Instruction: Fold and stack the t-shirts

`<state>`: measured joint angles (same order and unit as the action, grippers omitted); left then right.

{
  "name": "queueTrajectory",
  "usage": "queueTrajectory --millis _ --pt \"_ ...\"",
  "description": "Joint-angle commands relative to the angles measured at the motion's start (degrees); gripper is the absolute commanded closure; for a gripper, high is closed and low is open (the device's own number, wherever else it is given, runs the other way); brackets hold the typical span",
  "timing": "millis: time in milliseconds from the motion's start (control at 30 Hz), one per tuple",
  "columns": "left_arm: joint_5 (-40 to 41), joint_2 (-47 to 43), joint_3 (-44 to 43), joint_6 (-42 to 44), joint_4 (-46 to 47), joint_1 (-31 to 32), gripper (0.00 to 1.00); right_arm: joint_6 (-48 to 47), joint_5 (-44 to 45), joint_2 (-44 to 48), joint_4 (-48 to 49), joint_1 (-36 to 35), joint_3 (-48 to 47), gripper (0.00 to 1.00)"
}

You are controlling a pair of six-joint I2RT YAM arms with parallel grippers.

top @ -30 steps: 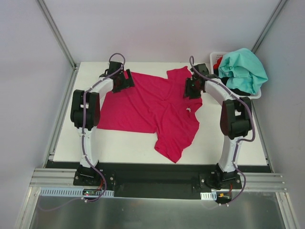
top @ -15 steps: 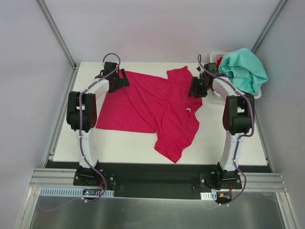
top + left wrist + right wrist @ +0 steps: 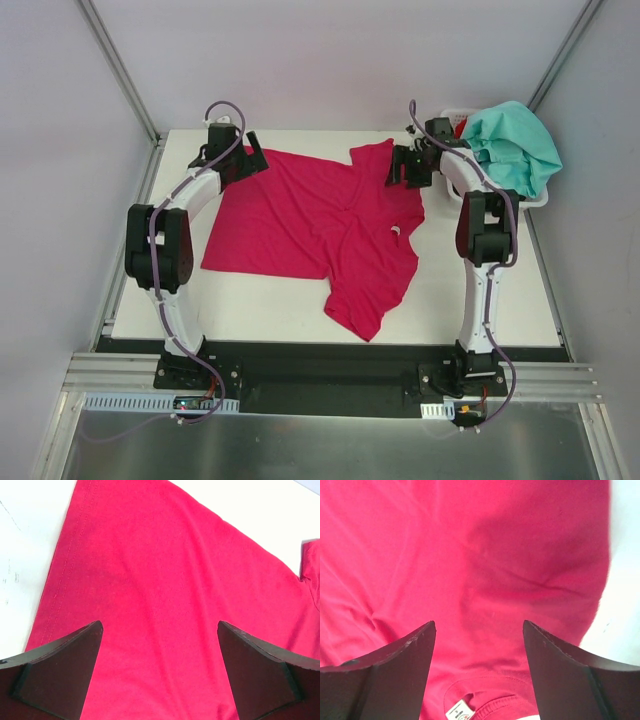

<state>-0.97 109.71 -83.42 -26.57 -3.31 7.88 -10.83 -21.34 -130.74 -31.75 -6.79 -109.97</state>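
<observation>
Left tool (image 3: pixel 160 626): jaws spread wide and holding nothing, above the far left corner of the magenta t-shirt (image 3: pixel 310 220), just inside its stitched hem.
Right tool (image 3: pixel 479 624): jaws apart with nothing between them, over the magenta t-shirt's far right part, with its small white label (image 3: pixel 460 711) just below the fingers.
Basket (image 3: pixel 537 202): white plastic, to the right of the magenta t-shirt and just off its far right sleeve.
Basket contents: a teal-mint t-shirt (image 3: pixel 510 145) is heaped on top and spills over the rim; a bit of red cloth (image 3: pixel 458 128) shows on the side facing the magenta t-shirt; something dark (image 3: pixel 505 188) lies under the teal one.
Magenta t-shirt: spread on the tabletop (image 3: pixel 250 300), flat on its left half, creased and bunched on its right, with one corner reaching toward the near edge.
Surface: white tabletop, bare around the magenta t-shirt except for the basket at its far right.
Room: pale walls, aluminium corner posts (image 3: pixel 120 70) beyond the magenta t-shirt, a black rail (image 3: pixel 320 380) carrying both arm bases on its near side.
Change: the left tool has moved farther out toward the shirt's far left corner; the right tool has moved up to the far sleeve and its jaws have widened; the magenta t-shirt lies as before.
</observation>
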Motion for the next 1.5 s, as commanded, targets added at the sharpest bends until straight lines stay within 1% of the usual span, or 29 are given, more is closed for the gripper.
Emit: queueTrajectory --millis 0,100,233,300,433,500,567,633,700,767,800,833,867,900,933,967,1000,1067,1100,1167,1200,1300,1400,1467 --pt "-0.3 -4.0 1.3 -0.7 2.3 0.2 0.01 -1.7 1.2 -1.9 -4.3 1.7 -6.8 0.23" --pt "-0.6 -4.8 1.8 -0.9 2.6 0.2 0.01 -1.0 1.5 -2.6 -3.7 2.5 -7.1 0.17" --pt "-0.9 -5.9 2.0 -0.9 2.8 0.2 0.01 0.8 2.2 -5.4 -6.5 4.1 -11.1 0.16" --pt "-0.8 -6.7 2.1 -0.7 2.7 0.2 0.01 1.9 2.5 -6.4 -7.6 4.2 -11.9 0.13" --pt "-0.6 -8.4 3.1 -0.7 2.9 0.3 0.01 3.4 4.1 -7.4 -8.2 4.9 -13.2 0.12" --pt "-0.2 -9.9 3.9 -0.9 3.1 0.3 0.01 4.0 4.4 -8.5 -9.4 5.2 -15.9 0.06" --pt "0.1 -11.2 5.7 -0.9 5.1 0.4 0.01 4.4 3.5 -9.7 -9.9 5.5 -17.9 0.05" --pt "0.4 -12.4 6.7 -0.8 6.0 0.4 0.01 4.5 3.6 -7.7 -8.2 5.5 -16.2 0.03" --pt "0.5 -13.1 7.4 -0.7 7.0 0.5 0.01 4.2 3.2 -5.8 -4.5 5.5 -12.9 0.03" --pt "0.4 -13.4 7.6 -0.6 7.3 0.6 0.01 3.0 1.7 -2.9 -1.0 5.2 -11.3 0.00" --pt "0.5 -13.6 7.6 -0.5 7.4 0.6 0.01 2.3 0.6 -1.7 0.7 5.0 -9.0 0.01" --pt "0.5 -13.6 7.7 -0.6 7.6 0.7 0.01 1.6 -2.9 -0.2 2.1 4.7 -7.6 0.04" --pt "0.4 -13.7 7.9 -0.5 8.1 0.8 0.01 0.8 -4.2 2.8 3.8 4.4 -6.0 0.04" --pt "0.4 -14.3 8.5 -0.6 8.5 1.0 0.01 0.6 -5.5 5.1 7.9 4.3 -4.0 0.04" --pt "0.2 -14.4 8.8 -0.8 9.0 1.0 0.01 0.6 -6.9 7.1 9.5 3.7 0.4 0.04" --pt "0.2 -14.5 8.9 -0.9 9.2 1.2 0.01 1.2 -9.7 10.6 11.7 3.3 1.9 0.04" --pt "-0.3 -14.7 9.0 -0.9 9.3 1.2 0.01 1.7 -10.6 12.1 11.7 2.4 3.2 0.04" --pt "-0.3 -15.1 9.1 -0.9 9.3 1.4 0.01 0.5 -10.7 14.7 8.5 0.7 3.9 0.04" --pt "-0.3 -15.3 9.2 -0.9 9.3 1.6 0.01 -1.9 -10.0 17.7 7.5 -1.7 4.2 0.04" --pt "-0.8 -15.8 9.3 -0.7 9.3 1.7 0.01 -4.2 -6.4 20.4 5.7 -4.5 5.6 0.04" --pt "-1.0 -15.8 9.5 -0.7 9.3 1.7 0.01 -4.8 -5.7 21.1 4.8 -6.2 5.6 0.04" --pt "-1.1 -16.5 10.1 -0.9 9.3 1.8 0.01 -2.1 -7.2 20.0 4.1 -7.0 5.8 0.04" --pt "-1.4 -16.9 10.6 -0.9 9.3 1.8 0.01 -0.5 -7.6 16.2 4.7 -6.9 5.7 0.04" --pt "-1.5 -17.1 10.7 -0.7 9.3 1.7 0.01 -0.1 -8.1 12.3 4.0 -7.1 3.4 0.04"
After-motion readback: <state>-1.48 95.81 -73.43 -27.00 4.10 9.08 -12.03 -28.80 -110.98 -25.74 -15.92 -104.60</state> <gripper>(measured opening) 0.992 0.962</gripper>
